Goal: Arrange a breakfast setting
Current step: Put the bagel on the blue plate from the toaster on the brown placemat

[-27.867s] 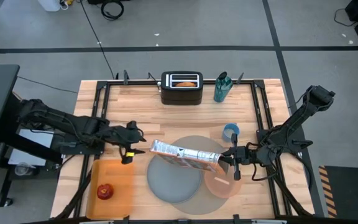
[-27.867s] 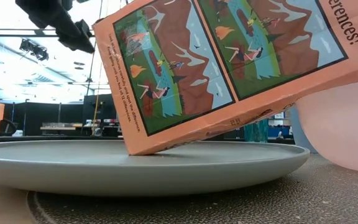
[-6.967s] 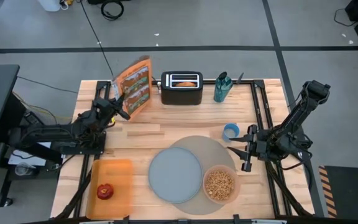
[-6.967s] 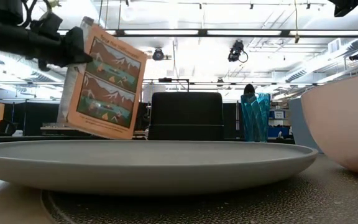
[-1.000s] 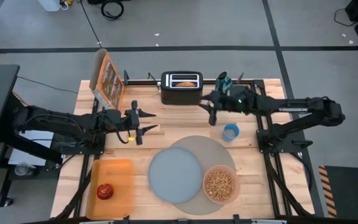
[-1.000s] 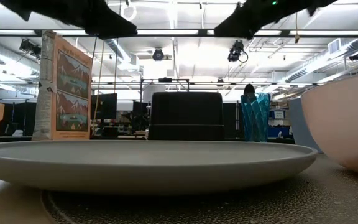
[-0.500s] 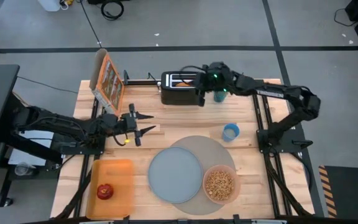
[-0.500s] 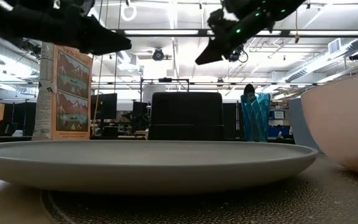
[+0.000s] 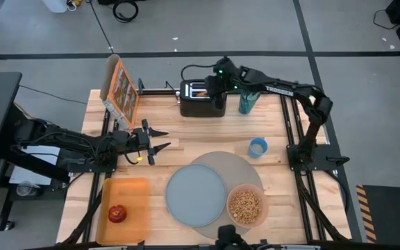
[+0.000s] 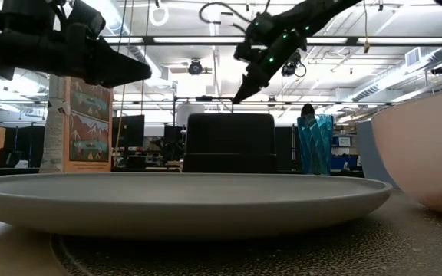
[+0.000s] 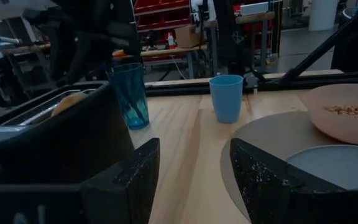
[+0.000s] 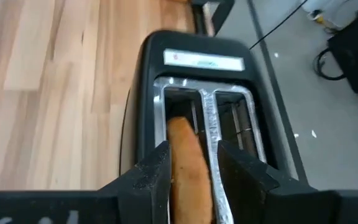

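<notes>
Bagel (image 12: pixel 188 163): stands upright in 1 slot of the black toaster (image 9: pixel 201 98) at the table's far edge. Right gripper (image 12: pixel 191 168): poised directly above it, fingers part open on either side of the bagel, not yet closed on it. Step in hand, by judgement: fetching the bagel for the grey-blue plate (image 9: pixel 196 195) on the round grey mat (image 9: pixel 245 169). Next move calls for a straight descent, a firm close, a vertical lift. Left gripper (image 9: pixel 158 139): waits open and empty, left of the mat.

One plate (image 9: pixel 196 196), one bowl (image 9: pixel 246 205), one apple (image 9: pixel 117 213), two cups (image 9: pixel 257 147) (image 9: pixel 247 97) (one tall)
</notes>
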Robot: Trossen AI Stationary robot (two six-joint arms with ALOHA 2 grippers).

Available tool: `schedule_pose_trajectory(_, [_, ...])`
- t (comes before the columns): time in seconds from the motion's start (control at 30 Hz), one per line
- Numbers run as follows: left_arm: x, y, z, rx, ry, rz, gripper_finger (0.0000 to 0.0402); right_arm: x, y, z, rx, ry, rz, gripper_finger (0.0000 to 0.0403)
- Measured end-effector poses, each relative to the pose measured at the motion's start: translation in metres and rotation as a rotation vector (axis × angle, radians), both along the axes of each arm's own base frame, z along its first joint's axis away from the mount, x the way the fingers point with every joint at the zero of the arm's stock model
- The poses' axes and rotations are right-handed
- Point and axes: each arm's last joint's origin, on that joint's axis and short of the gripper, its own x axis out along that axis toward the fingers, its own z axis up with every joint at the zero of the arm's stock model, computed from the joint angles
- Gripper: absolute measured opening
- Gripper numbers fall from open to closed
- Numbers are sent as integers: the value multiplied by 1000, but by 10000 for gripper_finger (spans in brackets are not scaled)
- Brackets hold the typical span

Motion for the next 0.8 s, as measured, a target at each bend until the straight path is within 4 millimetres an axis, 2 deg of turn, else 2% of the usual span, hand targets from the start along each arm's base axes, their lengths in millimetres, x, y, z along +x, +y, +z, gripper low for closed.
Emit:
schedule_pose_trajectory(0.27, [0,0,-1,-23,0,-1,203,12,-4,-8,-32,124,-18,164])
schedule_pose_trajectory(0.8, [0,0,0,-23,-5,-1,203,3,-14,-13,17,135,-34,163])
